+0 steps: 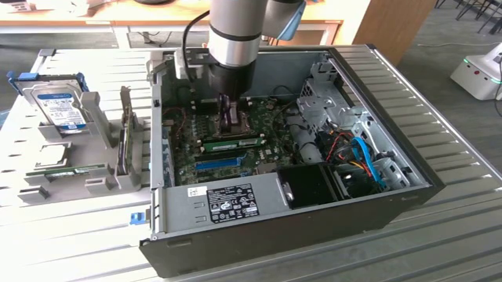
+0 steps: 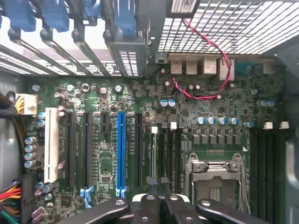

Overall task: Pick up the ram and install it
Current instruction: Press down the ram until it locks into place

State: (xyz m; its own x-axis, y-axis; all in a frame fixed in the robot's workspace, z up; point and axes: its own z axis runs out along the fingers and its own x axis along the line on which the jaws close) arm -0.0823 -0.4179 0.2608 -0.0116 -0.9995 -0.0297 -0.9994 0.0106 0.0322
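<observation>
Hovering inside the computer case (image 1: 408,194), the gripper (image 1: 233,114) is seen pressed together, nothing visibly held. The ram (image 1: 233,142) is seated in a slot near the board's middle. Risk judged: an unlatched end could be left raised if pressed unevenly.

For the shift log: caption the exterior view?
Gripper shut, lowered inside the open PC case above the ram on the motherboard.

Exterior view was bright and even; strong glare washed out the slatted desk (image 1: 70,235) at 7 o'clock. Case interior (image 1: 259,135) sat in shadow. Wrist view was dimmer, backlit through the vent grille (image 2: 224,23) at 1 o'clock.
</observation>
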